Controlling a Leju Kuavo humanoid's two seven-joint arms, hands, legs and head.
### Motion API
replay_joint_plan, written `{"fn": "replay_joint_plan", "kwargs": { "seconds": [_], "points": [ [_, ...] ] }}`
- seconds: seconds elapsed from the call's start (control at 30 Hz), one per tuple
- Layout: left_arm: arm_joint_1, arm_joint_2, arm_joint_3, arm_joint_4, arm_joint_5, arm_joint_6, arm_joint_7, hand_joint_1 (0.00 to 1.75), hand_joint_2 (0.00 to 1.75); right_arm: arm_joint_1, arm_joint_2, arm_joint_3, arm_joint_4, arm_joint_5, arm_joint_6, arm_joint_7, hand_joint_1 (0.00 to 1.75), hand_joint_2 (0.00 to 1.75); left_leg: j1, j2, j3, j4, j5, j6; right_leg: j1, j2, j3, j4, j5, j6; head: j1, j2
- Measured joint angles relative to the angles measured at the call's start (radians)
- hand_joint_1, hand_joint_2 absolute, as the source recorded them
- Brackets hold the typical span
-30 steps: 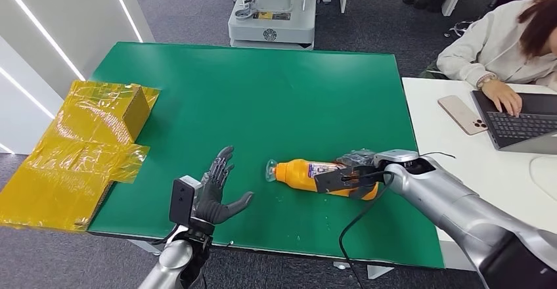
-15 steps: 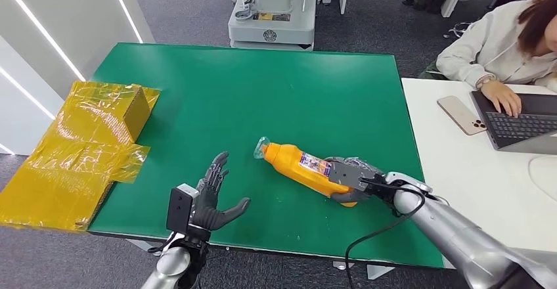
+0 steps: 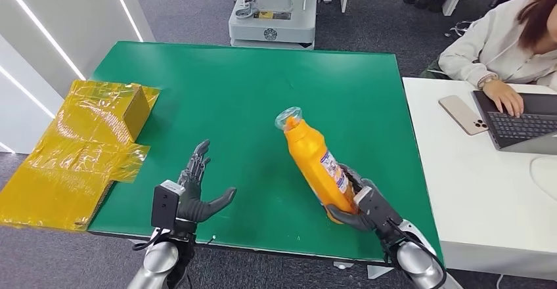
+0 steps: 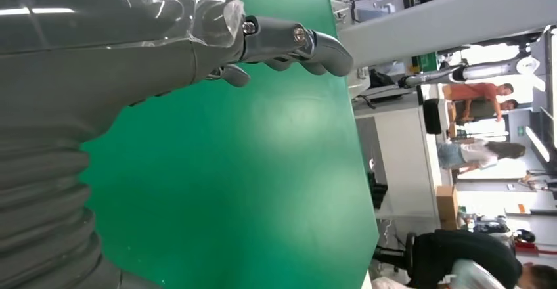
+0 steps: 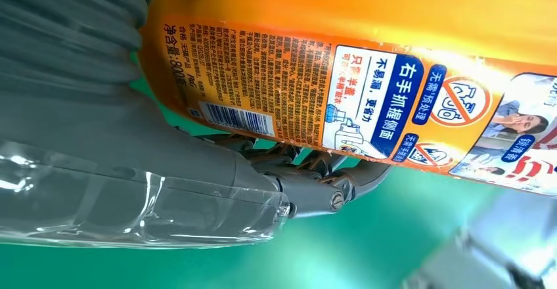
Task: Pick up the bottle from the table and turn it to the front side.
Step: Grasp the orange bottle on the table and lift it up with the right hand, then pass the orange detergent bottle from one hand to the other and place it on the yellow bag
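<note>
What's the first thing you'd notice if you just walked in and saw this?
The bright orange bottle, gripped near its base by the robot's right hand and tilted up over the green table. Then the left hand, open near the table's front edge, and the crinkly yellow-wrapped cardboard on the table's left side.

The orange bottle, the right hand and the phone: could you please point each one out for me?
orange bottle (image 3: 314,159), head view, on its orange body above the label.
right hand (image 3: 365,205), head view, on the grey hand gripping the bottle's base.
phone (image 3: 462,114), head view, on its back.
</note>
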Motion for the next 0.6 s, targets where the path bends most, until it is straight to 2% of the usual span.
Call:
{"fn": "replay_joint_plan", "kwargs": {
  "seconds": [0.1,0.23,0.37,0.5,0.6],
  "points": [
    [-0.02,0.011,0.001,-0.006,0.026,-0.071,0.032,0.0,1.75,0.023,0.018,-0.057,-0.047,0.006,-0.016,-0.013,1.75,1.75,0.0,0.0,0.0,0.0,0.0,0.0,0.0,0.0,0.0,0.0,0.0,0.0,0.0,0.0],
    [-0.094,0.021,-0.002,0.01,0.129,-0.223,0.092,0.0,1.75,0.007,0.065,-0.077,-0.057,0.048,-0.039,-0.037,1.75,1.75,0.0,0.001,0.0,0.0,0.002,-0.001,0.0,0.001,-0.001,0.0,0.002,-0.001,0.0,0.0],
    [-0.124,0.022,-0.007,0.022,0.151,-0.249,0.103,0.0,1.75,-0.004,0.082,-0.075,-0.054,0.059,-0.043,-0.04,1.75,1.75,0.0,0.001,0.0,0.0,0.002,-0.001,0.0,0.001,-0.001,0.0,0.003,-0.002,0.0,0.0],
    [-0.307,0.004,-0.066,0.129,0.303,-0.422,0.188,0.0,1.75,-0.101,0.177,-0.032,0.018,0.135,-0.078,-0.048,1.75,1.75,0.0,0.0,-0.002,0.0,0.006,-0.001,0.0,0.0,-0.003,0.001,0.005,-0.002,0.0,0.0],
    [-0.391,-0.023,-0.106,0.181,0.376,-0.45,0.213,0.0,1.75,-0.147,0.216,0.005,0.076,0.155,-0.087,-0.047,1.75,1.75,0.0,0.001,-0.002,0.0,0.006,-0.001,0.0,0.001,-0.003,0.001,0.006,-0.002,0.0,0.0]
  ]
}}
